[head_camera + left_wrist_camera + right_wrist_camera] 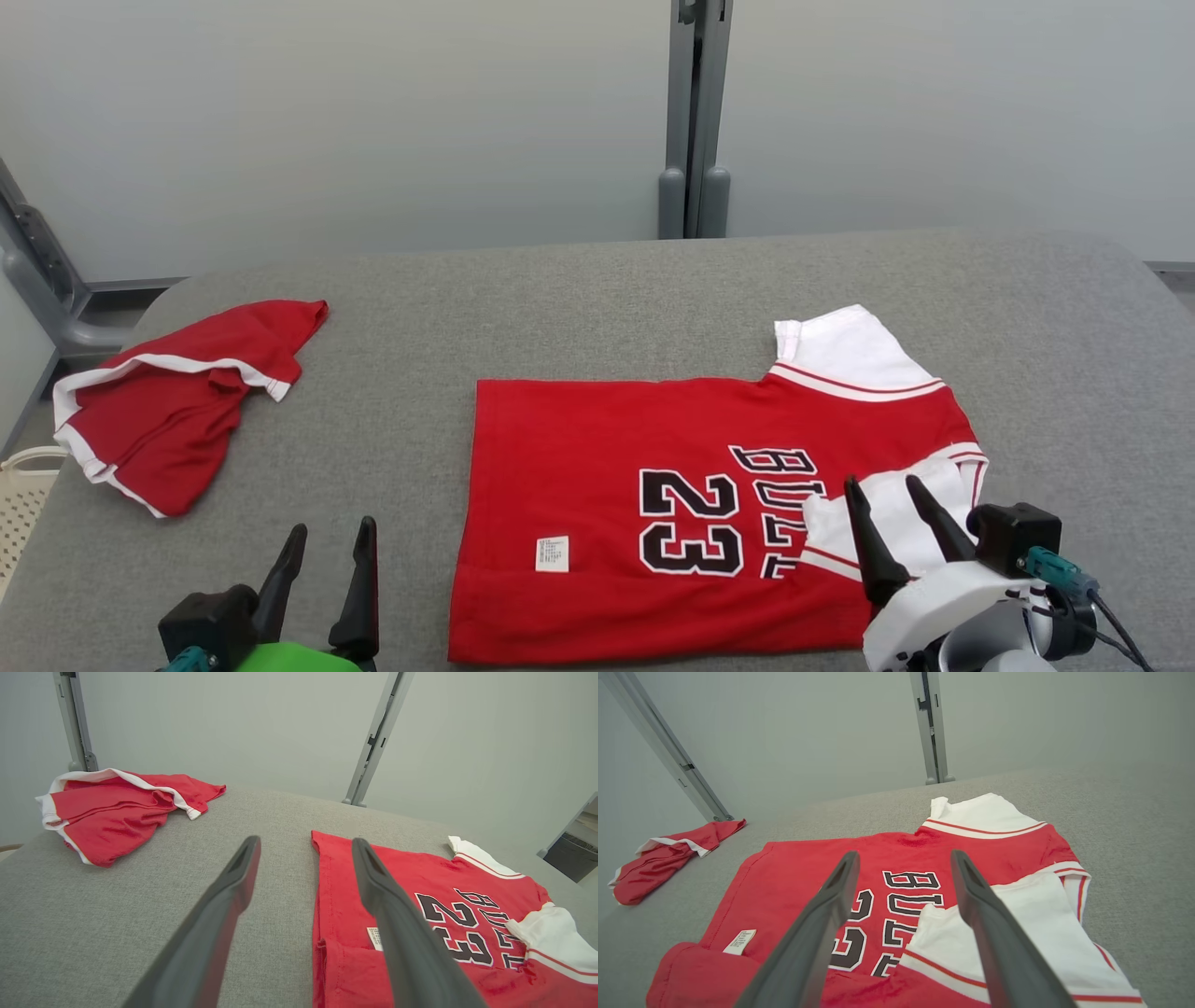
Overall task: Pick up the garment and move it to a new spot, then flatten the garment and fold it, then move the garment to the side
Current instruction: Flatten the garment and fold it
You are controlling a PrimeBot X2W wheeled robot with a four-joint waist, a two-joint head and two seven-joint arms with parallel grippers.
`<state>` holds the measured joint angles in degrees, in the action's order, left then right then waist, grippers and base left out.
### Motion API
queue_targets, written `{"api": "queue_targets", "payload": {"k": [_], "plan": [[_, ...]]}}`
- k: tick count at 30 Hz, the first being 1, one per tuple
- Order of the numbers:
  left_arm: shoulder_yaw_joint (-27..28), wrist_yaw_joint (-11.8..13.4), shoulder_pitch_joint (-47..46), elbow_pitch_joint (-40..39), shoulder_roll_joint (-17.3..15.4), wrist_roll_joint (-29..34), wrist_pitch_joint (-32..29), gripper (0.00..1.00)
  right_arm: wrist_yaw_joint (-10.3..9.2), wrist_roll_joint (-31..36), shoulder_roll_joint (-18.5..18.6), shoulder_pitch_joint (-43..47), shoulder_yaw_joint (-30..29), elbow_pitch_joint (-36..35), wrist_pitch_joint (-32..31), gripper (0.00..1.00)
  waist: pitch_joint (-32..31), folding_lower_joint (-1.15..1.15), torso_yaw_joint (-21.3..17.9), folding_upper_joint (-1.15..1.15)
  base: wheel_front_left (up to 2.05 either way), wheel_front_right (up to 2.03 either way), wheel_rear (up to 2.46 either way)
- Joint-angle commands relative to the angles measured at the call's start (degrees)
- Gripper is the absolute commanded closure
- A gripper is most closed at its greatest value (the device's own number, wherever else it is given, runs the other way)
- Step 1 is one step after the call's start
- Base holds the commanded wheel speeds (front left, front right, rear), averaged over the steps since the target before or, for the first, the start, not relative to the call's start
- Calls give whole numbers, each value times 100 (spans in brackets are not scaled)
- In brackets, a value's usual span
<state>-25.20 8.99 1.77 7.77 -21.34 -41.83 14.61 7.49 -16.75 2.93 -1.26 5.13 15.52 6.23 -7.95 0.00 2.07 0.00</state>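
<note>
Starting nearest the robot, both pairs of jaws stand wide apart and hold nothing. The left jaws sit over bare worktop (653,299), just beside the hem end of the garment (597,485). The right jaws are poised above its near sleeve (1045,914); they do not touch the cloth.

The garment, a red jersey with black numbers and lettering, lies spread out in the middle of the worktop, towards the robot's right. It looks flat and largely free of creases, so the moving and flattening steps appear done. Folding seems to have just begun: the white near sleeve is turned in over the lettering, and in the wrist views the near edge by the small white label (552,553) also looks turned over. Farther back, the far sleeve (845,350) sticks out past the body, not yet folded in. By this reading that sleeve, the fold of the body itself and the final move to the side are all left.

Well apart, at the far left, a second red piece with white trim (177,411) lies crumpled and untouched. Behind the worktop stand a grey post (695,112) and a pale wall.
</note>
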Motion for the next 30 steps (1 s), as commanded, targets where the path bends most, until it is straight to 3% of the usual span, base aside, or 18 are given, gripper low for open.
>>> {"api": "queue_targets", "payload": {"k": [1,30], "plan": [[-28,-10,115,26,-69,72,-25,0,0,56,5,93,14,53,65,0,-27,0,-31,0,0,0,0],[-93,17,240,-35,-156,-196,-314,0,0,-298,2,30,243,489,232,0,-15,0,-63,0,0,0,0]]}}
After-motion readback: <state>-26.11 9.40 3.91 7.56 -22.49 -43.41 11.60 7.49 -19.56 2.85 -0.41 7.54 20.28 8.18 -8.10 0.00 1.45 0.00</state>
